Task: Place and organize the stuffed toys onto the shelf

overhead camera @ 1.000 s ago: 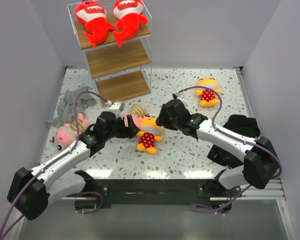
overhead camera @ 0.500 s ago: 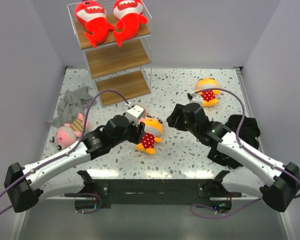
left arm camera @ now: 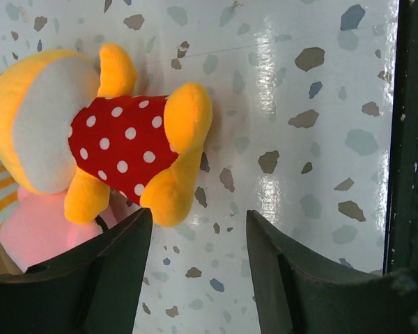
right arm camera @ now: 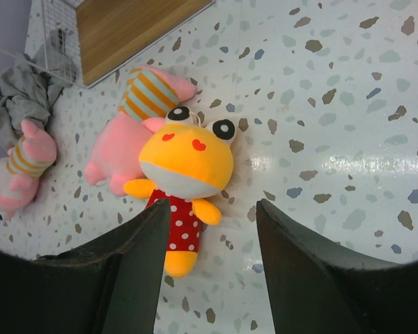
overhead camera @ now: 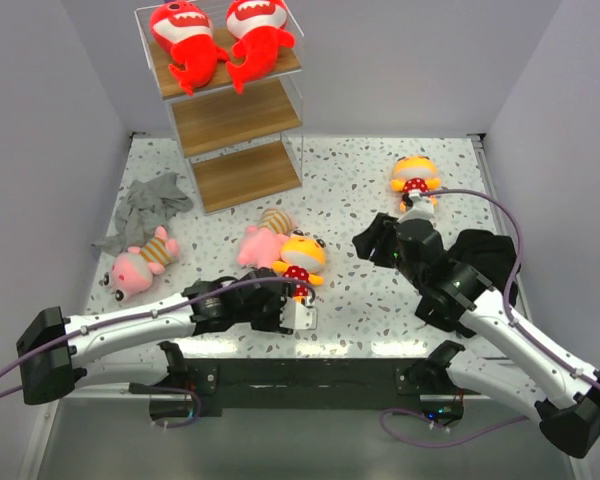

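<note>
Yellow-orange polka-dot toy (left arm camera: pixel 122 142) lay just beyond my left gripper (left arm camera: pixel 198 229), which like my right gripper (right arm camera: pixel 212 216) stood spread and empty, so pinching only its foot risked a drop.

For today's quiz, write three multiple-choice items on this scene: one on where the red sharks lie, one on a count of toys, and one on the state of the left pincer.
1. On which board of the shelf do the two red sharks lie?
A top; B middle; C bottom.

2. How many toys lie on the table?
A two; B four; C six.

3. The left pincer is:
A shut on a shark; B open, holding nothing; C fully shut.

Key:
1 A: both sharks lie side by side on the top board.
2 B: two pink toys and two yellow toys lie on the table.
3 B: its fingers stand apart by the near yellow toy's foot, with nothing clamped.
</note>
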Robot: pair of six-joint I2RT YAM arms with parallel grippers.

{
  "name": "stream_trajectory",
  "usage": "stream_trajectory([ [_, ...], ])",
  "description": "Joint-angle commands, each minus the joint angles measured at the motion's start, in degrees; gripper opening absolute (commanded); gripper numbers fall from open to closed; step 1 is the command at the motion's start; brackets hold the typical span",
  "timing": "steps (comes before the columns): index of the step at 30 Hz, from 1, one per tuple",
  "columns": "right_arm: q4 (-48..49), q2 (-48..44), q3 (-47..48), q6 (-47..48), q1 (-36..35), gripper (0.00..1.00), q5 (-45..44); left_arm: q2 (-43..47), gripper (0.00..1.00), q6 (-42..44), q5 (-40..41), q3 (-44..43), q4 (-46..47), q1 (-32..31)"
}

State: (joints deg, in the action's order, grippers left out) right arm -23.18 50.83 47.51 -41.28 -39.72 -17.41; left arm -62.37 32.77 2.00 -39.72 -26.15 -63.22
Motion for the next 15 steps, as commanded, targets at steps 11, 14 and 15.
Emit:
stream_trajectory([
  [11, -1.0, -8.5, -2.2, 2.8, 1.8, 0.56, -1.7, -7.2, 0.6, 21.6, -5.3, 1.1, 15.2, -0.4],
  [14, -1.6, -9.7, -2.4, 2.9, 1.9, 0.56, -1.4, -10.6, 0.58, 21.6, -8.3, 0.1, 16.3, 0.7],
  [15, -1.9, -10.0, -2.4, 2.9, 1.9, 0.56, -1.4, -11.1, 0.58, 21.5, -8.8, 0.1, 16.7, 1.1],
])
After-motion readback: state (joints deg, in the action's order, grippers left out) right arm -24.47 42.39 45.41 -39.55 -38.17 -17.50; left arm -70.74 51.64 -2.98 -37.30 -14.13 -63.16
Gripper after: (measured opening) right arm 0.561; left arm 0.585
